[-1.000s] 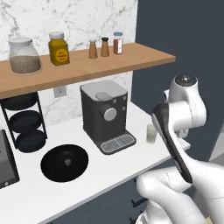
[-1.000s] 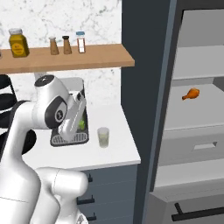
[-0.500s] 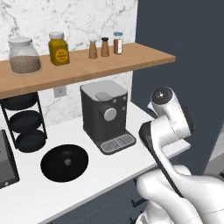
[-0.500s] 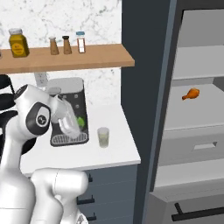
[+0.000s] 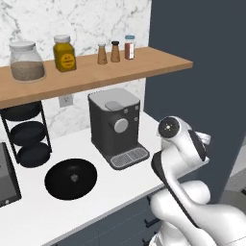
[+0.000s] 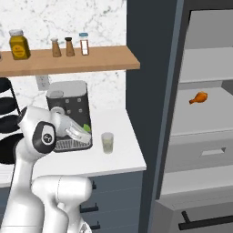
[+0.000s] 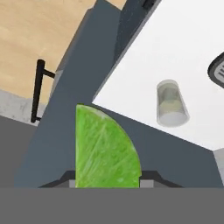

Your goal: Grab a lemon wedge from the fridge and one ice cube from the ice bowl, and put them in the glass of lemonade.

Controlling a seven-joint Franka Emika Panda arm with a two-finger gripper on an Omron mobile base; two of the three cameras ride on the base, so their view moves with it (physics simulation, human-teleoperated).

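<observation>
My gripper (image 7: 105,177) is shut on a green lemon wedge (image 7: 105,146), which stands up between the fingertips. In the right base view the gripper (image 6: 83,132) hangs in front of the coffee machine, with the wedge (image 6: 86,129) showing as a green bit. The glass of lemonade (image 6: 107,142) stands on the white counter a little to its right, near the counter's end. In the hand view the glass (image 7: 171,104) lies up and to the right of the wedge, apart from it. The fridge (image 6: 150,68) is open on the right. The ice bowl and ice cube are out of view.
A dark coffee machine (image 5: 115,127) stands at the back of the counter (image 5: 96,197), with a black round plate (image 5: 71,178) to its left. A wooden shelf (image 5: 96,72) carries jars and shakers. A chicken drumstick (image 6: 198,97) lies on a fridge shelf.
The arm has folded down and swung left, its elbow now lower over the counter edge. The wedge stays in the gripper. The glass has not moved.
</observation>
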